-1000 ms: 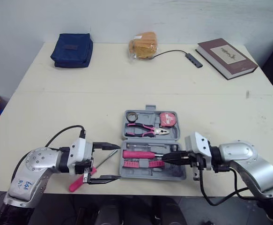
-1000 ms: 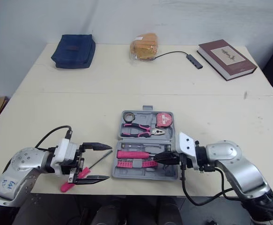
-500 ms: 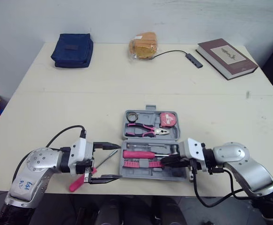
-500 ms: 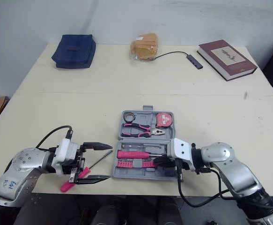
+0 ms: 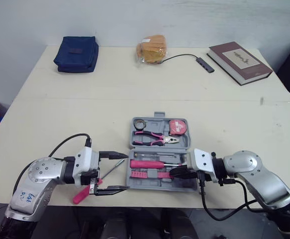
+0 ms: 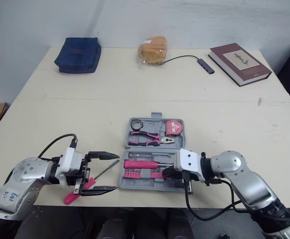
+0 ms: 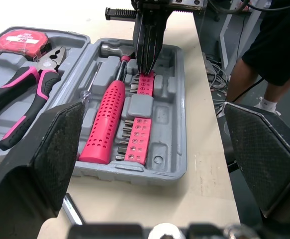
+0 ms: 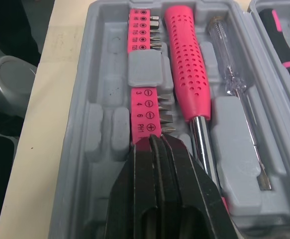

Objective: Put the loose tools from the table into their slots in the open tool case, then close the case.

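Note:
The open grey tool case (image 5: 159, 118) lies near the table's front edge. Its far half holds a tape roll (image 5: 140, 123), pink pliers (image 5: 154, 138) and a tape measure (image 5: 178, 126). Its near half holds a tool with a pink perforated handle (image 8: 184, 59), a pink bit holder (image 8: 144, 84) and a clear tester screwdriver (image 8: 234, 94). A loose pink-handled screwdriver (image 5: 82, 194) lies on the table left of the case. My left gripper (image 5: 127, 172) is open above it, fingertips at the case's left edge. My right gripper (image 8: 154, 142) is shut, its tips on the bit holder.
At the back of the table are a blue pouch (image 5: 77, 53), a bagged yellow item (image 5: 153, 48), a black hub on a cable (image 5: 204, 63) and a brown book (image 5: 240, 60). A person's legs (image 7: 269, 59) stand beyond the table's edge.
My right gripper has come down onto the bit holder inside the case. The left arm and the loose screwdriver have stayed put.

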`<state>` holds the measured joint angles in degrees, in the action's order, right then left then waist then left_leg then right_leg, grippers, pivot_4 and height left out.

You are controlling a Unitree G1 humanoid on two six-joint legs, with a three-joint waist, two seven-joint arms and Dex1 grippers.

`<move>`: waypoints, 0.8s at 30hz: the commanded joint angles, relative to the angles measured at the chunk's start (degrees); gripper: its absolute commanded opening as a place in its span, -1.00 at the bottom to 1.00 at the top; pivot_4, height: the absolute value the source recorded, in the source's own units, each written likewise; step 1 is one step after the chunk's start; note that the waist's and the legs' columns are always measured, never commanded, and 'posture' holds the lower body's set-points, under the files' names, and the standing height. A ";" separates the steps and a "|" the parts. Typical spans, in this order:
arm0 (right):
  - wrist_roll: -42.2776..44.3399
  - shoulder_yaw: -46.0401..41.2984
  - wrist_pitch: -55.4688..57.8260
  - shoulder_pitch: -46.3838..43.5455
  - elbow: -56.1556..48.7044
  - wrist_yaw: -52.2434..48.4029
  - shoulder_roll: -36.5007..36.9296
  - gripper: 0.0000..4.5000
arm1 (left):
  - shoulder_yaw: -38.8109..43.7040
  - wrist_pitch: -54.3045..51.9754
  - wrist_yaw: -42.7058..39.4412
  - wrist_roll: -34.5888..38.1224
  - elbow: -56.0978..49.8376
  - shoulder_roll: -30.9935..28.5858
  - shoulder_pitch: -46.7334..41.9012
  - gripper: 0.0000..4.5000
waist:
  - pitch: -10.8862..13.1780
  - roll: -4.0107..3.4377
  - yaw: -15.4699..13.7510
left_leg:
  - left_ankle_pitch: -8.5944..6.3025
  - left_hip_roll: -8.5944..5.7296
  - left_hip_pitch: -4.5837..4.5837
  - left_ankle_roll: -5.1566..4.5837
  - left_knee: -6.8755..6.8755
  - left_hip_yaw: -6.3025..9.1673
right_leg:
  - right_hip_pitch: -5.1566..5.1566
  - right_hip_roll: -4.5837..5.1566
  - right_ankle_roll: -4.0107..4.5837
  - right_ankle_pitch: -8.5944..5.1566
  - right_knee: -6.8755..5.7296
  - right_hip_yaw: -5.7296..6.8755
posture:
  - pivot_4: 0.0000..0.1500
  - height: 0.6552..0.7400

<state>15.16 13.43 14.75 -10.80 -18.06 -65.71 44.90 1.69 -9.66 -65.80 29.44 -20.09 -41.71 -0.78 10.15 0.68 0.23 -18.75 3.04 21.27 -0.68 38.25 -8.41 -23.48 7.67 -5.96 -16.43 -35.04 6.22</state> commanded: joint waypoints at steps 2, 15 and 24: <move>8.85 -7.92 -6.60 3.70 1.97 -4.67 -1.45 -0.98 | 3.08 2.50 1.04 -0.66 -0.18 -0.15 1.47 1.00 | 0.03 -0.04 -0.11 | 0.00 -0.01 0.03 0.00 -0.02 -0.01 | -0.02 0.00 0.00 0.00 0.01 0.00 | 1.00 1.00; 14.91 -39.23 -19.46 10.50 18.08 -12.29 8.27 0.27 | 24.47 6.55 4.83 -1.41 16.11 -3.88 8.66 1.00 | 0.05 -0.05 0.09 | -0.04 0.00 0.01 -0.05 -0.08 -0.11 | -0.04 0.00 0.02 -0.01 0.08 -0.01 | 1.00 1.00; 5.35 -44.63 -43.91 -0.12 61.63 -12.55 20.54 0.98 | 39.09 15.52 9.46 -5.64 32.94 -5.38 15.97 1.00 | 0.13 -0.16 1.28 | -0.02 0.00 -0.06 -0.01 -0.20 -0.18 | -0.11 0.08 0.12 -0.06 0.05 -0.01 | 1.00 1.00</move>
<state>21.41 -29.84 -25.71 -10.59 39.36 -78.53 64.46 37.32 3.79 -57.74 24.13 11.72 -46.02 15.24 10.28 0.52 1.51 -18.79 3.13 21.21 -0.64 38.06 -8.58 -23.59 7.69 -5.79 -16.52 -34.98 6.24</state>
